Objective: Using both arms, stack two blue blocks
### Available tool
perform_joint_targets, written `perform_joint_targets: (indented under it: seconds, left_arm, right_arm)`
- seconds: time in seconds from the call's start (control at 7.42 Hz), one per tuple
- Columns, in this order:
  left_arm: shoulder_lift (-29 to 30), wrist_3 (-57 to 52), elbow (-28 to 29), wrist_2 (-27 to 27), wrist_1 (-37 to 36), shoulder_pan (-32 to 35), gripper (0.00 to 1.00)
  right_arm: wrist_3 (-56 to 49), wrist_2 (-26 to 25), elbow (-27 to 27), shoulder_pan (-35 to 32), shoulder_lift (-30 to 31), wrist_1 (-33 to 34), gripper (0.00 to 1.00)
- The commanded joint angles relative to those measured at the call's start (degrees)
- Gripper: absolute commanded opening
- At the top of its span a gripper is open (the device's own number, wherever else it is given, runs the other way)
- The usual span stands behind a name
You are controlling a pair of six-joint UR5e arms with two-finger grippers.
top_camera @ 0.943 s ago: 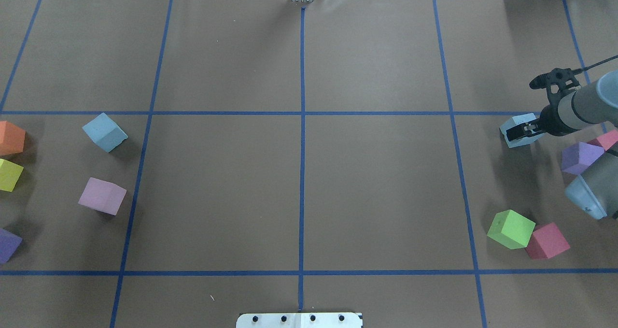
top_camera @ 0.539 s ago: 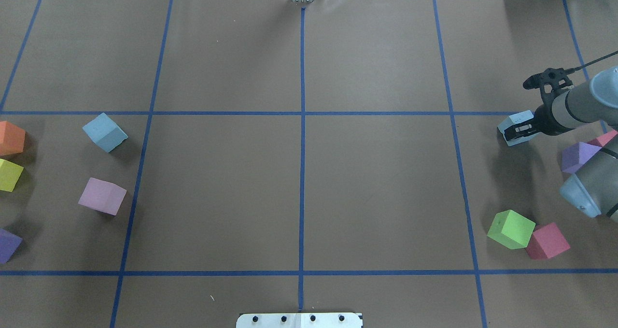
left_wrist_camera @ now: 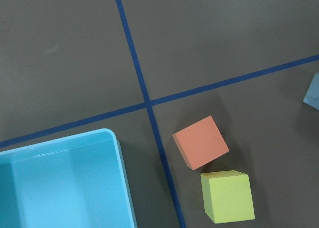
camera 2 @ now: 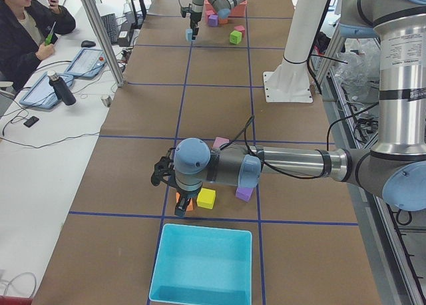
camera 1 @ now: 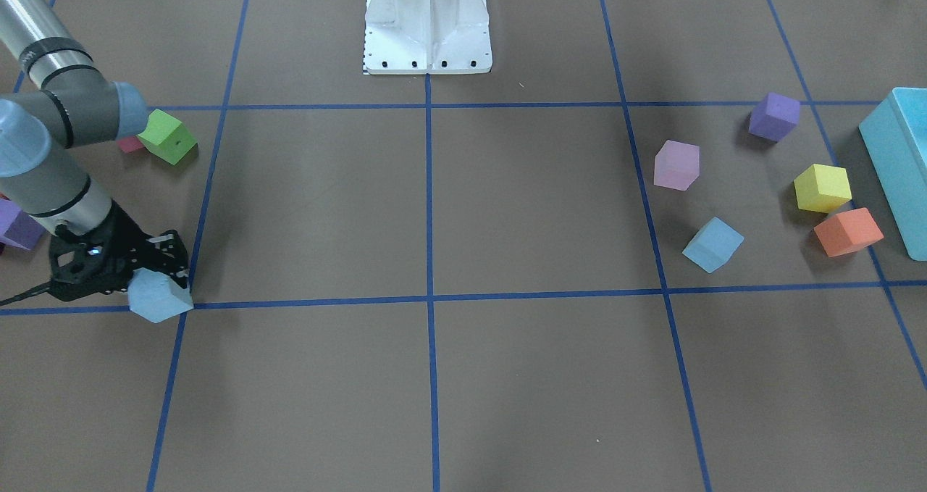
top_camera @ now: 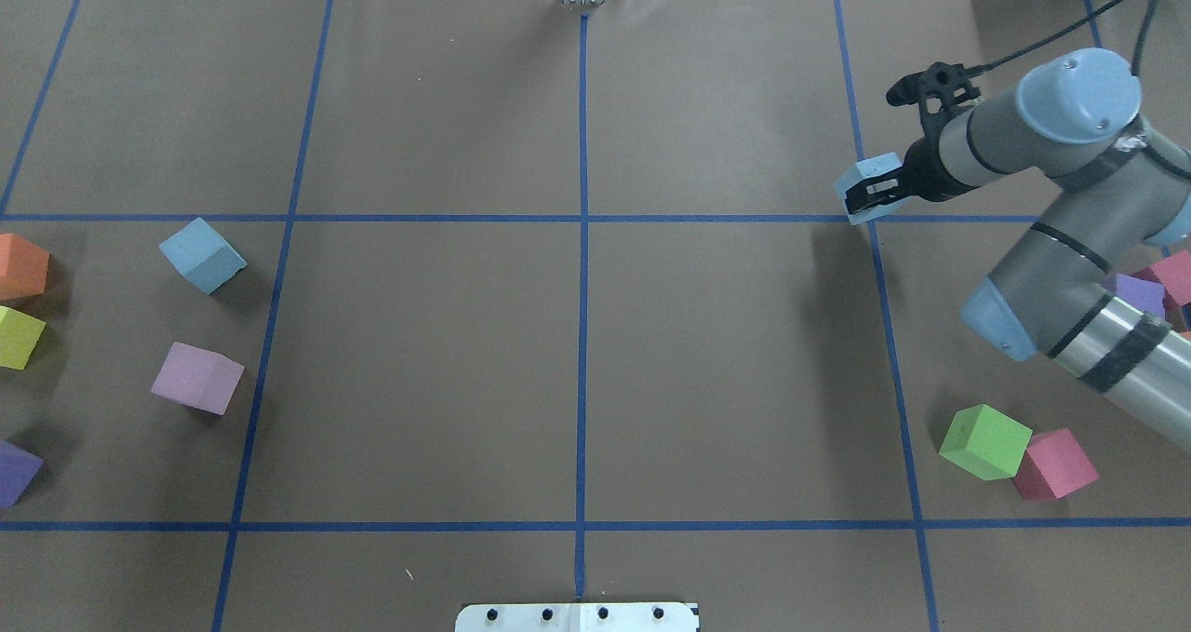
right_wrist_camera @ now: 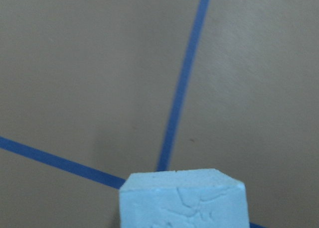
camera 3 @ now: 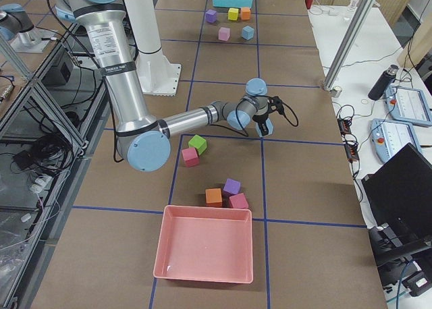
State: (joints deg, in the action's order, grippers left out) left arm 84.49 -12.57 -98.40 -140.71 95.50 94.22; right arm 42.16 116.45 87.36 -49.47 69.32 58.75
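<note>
My right gripper (top_camera: 873, 200) is shut on one pale blue block (top_camera: 865, 185) and holds it above a blue tape crossing at the table's right; it also shows in the front view (camera 1: 159, 295) and fills the bottom of the right wrist view (right_wrist_camera: 182, 200). The other blue block (top_camera: 202, 254) lies on the table at the left, alone. My left gripper (camera 2: 175, 187) shows only in the exterior left view, hovering above the orange and yellow cubes; I cannot tell whether it is open. The left wrist view catches that block's edge (left_wrist_camera: 313, 91).
On the left lie a lilac cube (top_camera: 196, 378), an orange cube (top_camera: 20, 266), a yellow cube (top_camera: 19, 337), a purple cube (top_camera: 14, 472) and a teal box (camera 1: 902, 166). On the right lie a green cube (top_camera: 984, 441), a red cube (top_camera: 1054, 464) and a pink tray (camera 3: 206, 245).
My right arm has carried the blue block leftward and toward the far side, from beside the purple cube to the tape crossing. The left blue block has not moved.
</note>
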Motion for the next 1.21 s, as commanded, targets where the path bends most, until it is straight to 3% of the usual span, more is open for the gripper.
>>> perform_joint_targets:
  seconds: [0.0,0.13,0.27,0.54,0.67,1.08]
  left_arm:
    - [0.1,0.0,0.5,-0.1,0.0,0.0,0.98]
    - [0.0,0.0,0.5,-0.1,0.0,0.0,0.98]
    - [0.1,0.0,0.6,0.0,0.0,0.0,0.98]
    - [0.0,0.0,0.9,0.0,0.0,0.0,0.98]
    - [0.1,0.0,1.3,0.0,0.0,0.0,0.98]
    - [0.1,0.0,1.3,-0.1,-0.1,0.0,0.98]
  right_arm:
    - [9.7,-8.5,0.4,9.8,-15.0,19.6,0.00]
    - [14.6,-10.5,-0.3,13.7,-22.0,29.6,0.00]
    - [21.9,-10.8,-0.4,17.4,-24.7,31.2,0.00]
    - [32.8,-15.7,-8.0,24.1,-32.9,32.2,0.00]
    - [33.4,-16.8,-10.1,25.4,-34.2,32.2,0.01]
    - [32.2,-17.5,-10.3,24.7,-32.7,32.4,0.20]
